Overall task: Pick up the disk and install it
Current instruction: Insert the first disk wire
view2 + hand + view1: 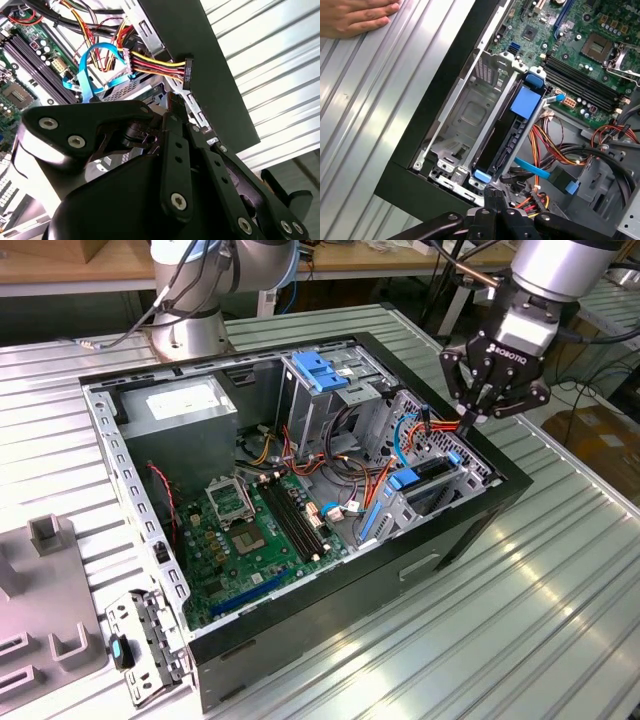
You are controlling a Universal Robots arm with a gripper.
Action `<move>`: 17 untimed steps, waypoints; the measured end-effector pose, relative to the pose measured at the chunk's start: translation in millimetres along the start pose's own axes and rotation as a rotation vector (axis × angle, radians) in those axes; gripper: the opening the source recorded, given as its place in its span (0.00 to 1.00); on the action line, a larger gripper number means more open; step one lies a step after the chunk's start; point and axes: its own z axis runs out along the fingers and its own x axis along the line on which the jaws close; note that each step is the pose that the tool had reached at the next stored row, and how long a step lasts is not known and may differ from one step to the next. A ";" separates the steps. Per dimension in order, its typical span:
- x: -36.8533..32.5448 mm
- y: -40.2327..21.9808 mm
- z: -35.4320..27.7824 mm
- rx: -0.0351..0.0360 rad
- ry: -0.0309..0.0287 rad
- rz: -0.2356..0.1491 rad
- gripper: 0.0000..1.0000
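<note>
The end effector (470,419) hangs over the far corner of the open computer case (420,570), on the exterior view's right, with its fingers pinched together to a point and nothing between them. In the first wrist view the closed tip sits just beside the near end of the disk (512,132), right by its blue end tab (whether it actually touches cannot be told).

The disk itself is already in the case. It stands on edge in the drive bay, in the slot nearer the motherboard (580,45), with blue carrier plastic showing along its top and at both ends. The neighbouring slot (470,112) against the black case wall shows bare grey metal.

A bundle of red, yellow and black power wires (155,65) runs past the bay, and a flat blue data cable (85,65) loops near it.

Deeper in the case stand the tall drive cage (320,370) with its blue top and the grey power supply (185,405).

A person's hand (355,17) lies flat on the ribbed bench (520,620) outside the case.
</note>
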 end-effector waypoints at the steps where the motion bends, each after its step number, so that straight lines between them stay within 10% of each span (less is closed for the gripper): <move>1: 0.4 -1.9 -0.1 0.0004 0.0003 -0.010 0.11; 8: 2.1 -5.5 -0.1 0.0066 0.0038 -0.172 0.11; 17: 2.2 -12.3 -2.0 0.0079 0.0008 -0.252 0.11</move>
